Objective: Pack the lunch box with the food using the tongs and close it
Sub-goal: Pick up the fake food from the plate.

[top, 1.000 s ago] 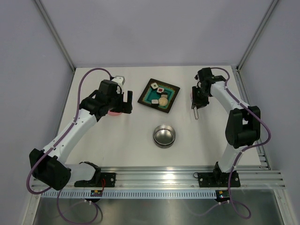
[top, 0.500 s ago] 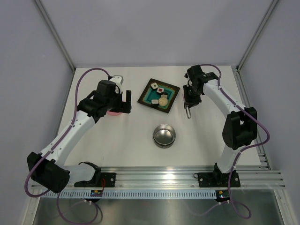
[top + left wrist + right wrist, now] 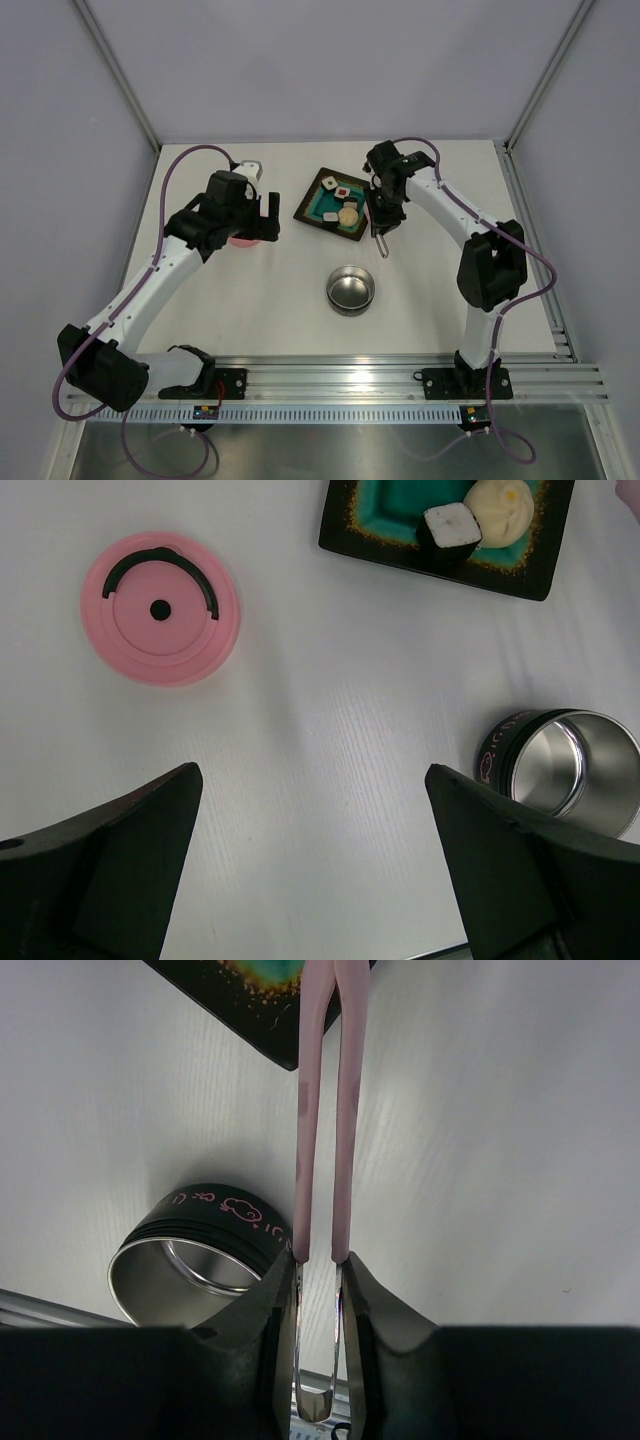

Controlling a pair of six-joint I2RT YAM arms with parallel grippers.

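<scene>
1. Lunch box, small round shiny steel container (image 3: pixel 350 290): stands upright and uncovered on the white table (image 3: pixel 450 310), nearer the arm bases than the tray. The wrist views show a dark band with pink lettering round its outer wall (image 3: pixel 215 1210)
2. Lid, round pink plastic disc with a dark curved slot (image 3: pixel 160 608): lies flat on the table, left of the tray and well apart from the container. In the top view it is mostly hidden under the left gripper
3. Tray, square dark dish with a teal centre (image 3: pixel 368 192): set toward the far side of the table, turned at an angle
4. Food, small bite-size pieces (image 3: pixel 340 201): all on the tray, among them a white cube with a dark face (image 3: pixel 448 528) touching a round beige piece (image 3: pixel 505 502)
5. Tongs, slender pink-sleeved arms on a steel joined end (image 3: pixel 322 1110): pinched near the joined end, arms squeezed almost parallel, tips reaching over the tray's edge
6. Right gripper (image 3: pixel 383 215): fingers (image 3: pixel 365 1300) pressed in on the tongs, beside the tray's right edge
7. Left gripper (image 3: pixel 262 215): fingers (image 3: pixel 120 860) spread wide above the table, over the lid
</scene>
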